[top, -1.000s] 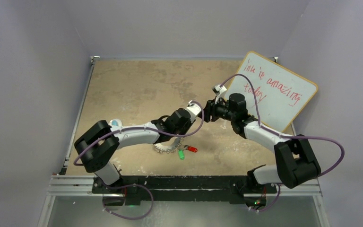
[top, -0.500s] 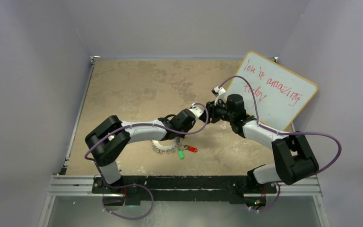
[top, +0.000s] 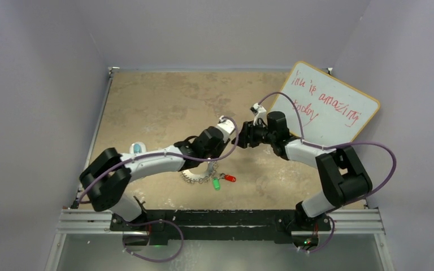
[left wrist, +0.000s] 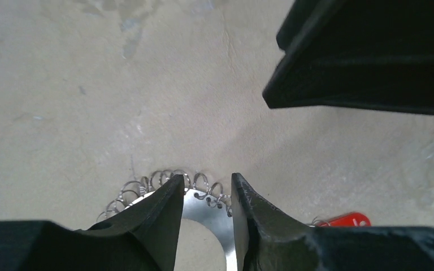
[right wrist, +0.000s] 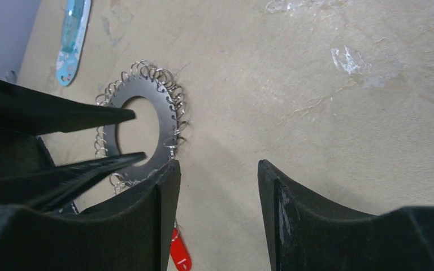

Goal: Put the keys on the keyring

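The keyring (top: 198,175) lies flat on the tan table, a silvery ring with wire loops round its rim. Just right of it lie the keys, one with a green head (top: 217,184) and one with a red head (top: 229,178). My left gripper (left wrist: 206,183) hovers open over the ring's far rim (left wrist: 203,208), holding nothing. The red key (left wrist: 344,218) shows beside its right finger. My right gripper (right wrist: 217,169) is open and empty over bare table, right of the keyring (right wrist: 166,116) and above the red key (right wrist: 179,255). Its left finger partly covers the ring's near edge.
A whiteboard (top: 330,110) with red writing leans at the back right. A clear bluish plastic object (right wrist: 73,34) lies left of the ring, near the left arm (top: 147,161). The two wrists nearly meet above the table's middle, with the right gripper (top: 243,135) close to the left wrist.
My right gripper has moved down closer to the table. The left arm's elbow swung right, then back left. Both pairs of jaws stand slightly wider. Ring and keys have not moved.
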`<state>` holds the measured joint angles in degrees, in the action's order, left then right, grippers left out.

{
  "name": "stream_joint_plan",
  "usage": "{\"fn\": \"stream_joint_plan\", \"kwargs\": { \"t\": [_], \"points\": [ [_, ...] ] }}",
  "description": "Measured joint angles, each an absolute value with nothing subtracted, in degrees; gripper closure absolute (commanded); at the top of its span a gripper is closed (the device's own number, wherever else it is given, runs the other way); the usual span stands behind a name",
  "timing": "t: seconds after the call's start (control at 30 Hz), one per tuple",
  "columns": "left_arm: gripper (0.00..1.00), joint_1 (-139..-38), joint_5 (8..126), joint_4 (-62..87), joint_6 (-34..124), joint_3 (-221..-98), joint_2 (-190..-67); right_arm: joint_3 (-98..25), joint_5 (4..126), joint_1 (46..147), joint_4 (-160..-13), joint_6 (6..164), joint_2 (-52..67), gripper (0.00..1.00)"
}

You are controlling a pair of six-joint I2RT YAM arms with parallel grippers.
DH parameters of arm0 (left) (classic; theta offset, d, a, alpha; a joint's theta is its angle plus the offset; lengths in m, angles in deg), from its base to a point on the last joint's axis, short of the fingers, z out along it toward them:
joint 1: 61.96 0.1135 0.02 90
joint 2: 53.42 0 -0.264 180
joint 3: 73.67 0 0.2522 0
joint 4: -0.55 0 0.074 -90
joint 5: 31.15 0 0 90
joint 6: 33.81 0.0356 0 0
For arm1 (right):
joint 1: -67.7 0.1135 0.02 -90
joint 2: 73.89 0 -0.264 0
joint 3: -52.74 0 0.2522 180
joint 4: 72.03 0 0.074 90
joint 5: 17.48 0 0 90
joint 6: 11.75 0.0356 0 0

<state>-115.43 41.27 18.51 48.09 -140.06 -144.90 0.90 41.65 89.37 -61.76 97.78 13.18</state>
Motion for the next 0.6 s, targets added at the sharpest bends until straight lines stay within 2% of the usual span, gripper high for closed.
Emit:
{"fn": "stream_joint_plan", "kwargs": {
  "t": [0.1,0.23,0.33,0.6],
  "points": [
    [0.62,-113.18,42.3,15.08,45.97,-137.26,-138.65,0.48,40.95,89.39,-60.73,100.75,14.03,0.44],
    [0.54,-106.17,46.14,9.38,41.36,-131.27,-130.93,-3.85,41.17,89.54,-62.87,105.52,17.81,0.56],
    [0.5,-101.07,48.0,5.92,37.07,-126.07,-126.28,-8.13,41.41,90.27,-65.78,108.86,22.07,0.62],
    [0.48,-96.4,49.73,1.9,30.63,-119.31,-117.84,-11.72,39.73,95.82,-70.44,117.52,30.82,0.65]
  ]
}}
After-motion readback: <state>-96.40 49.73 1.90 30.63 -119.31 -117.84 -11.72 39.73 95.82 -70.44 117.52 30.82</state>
